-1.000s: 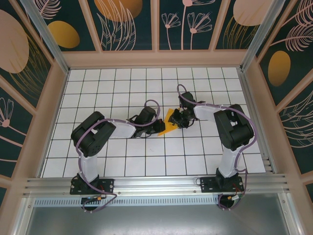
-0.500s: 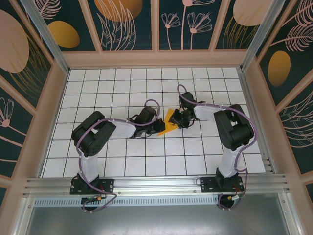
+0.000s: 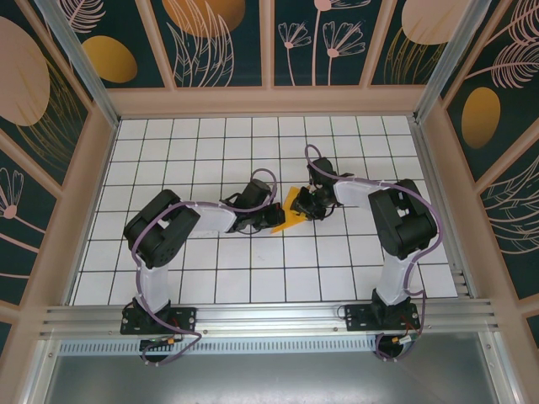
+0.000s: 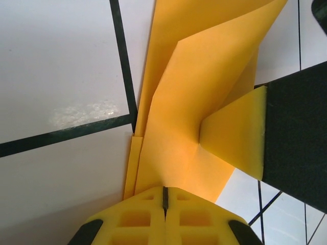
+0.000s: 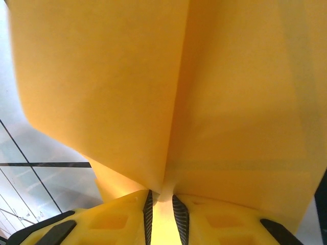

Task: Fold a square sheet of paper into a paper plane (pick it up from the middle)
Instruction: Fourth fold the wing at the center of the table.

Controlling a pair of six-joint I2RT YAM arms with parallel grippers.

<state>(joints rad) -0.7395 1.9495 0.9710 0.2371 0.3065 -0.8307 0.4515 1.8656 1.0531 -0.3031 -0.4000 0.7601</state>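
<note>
The square sheet of paper point(image 3: 290, 212) is orange-yellow and folded into a layered wedge, not a slim paper plane. It sits mid-table between both grippers. My left gripper point(image 3: 278, 220) is at its near-left corner. In the left wrist view its jaws point(image 4: 164, 190) are pressed together on the paper's point(image 4: 204, 92) edge, where creases converge. My right gripper point(image 3: 301, 206) comes from the right. Its jaws point(image 5: 162, 196) are part open around a raised fold of the paper point(image 5: 153, 76). One right fingertip point(image 4: 235, 132) shows against the paper in the left wrist view.
The white table point(image 3: 210, 151) with a black grid is walled by dark floral panels point(image 3: 219, 38) and wooden rails. Both arms reach inward from their bases point(image 3: 156, 316) at the near edge, elbows spread outward. Grid squares lie bare on all sides of the paper.
The left arm's wrist has shifted slightly. The paper and the right gripper stay about where they were.
</note>
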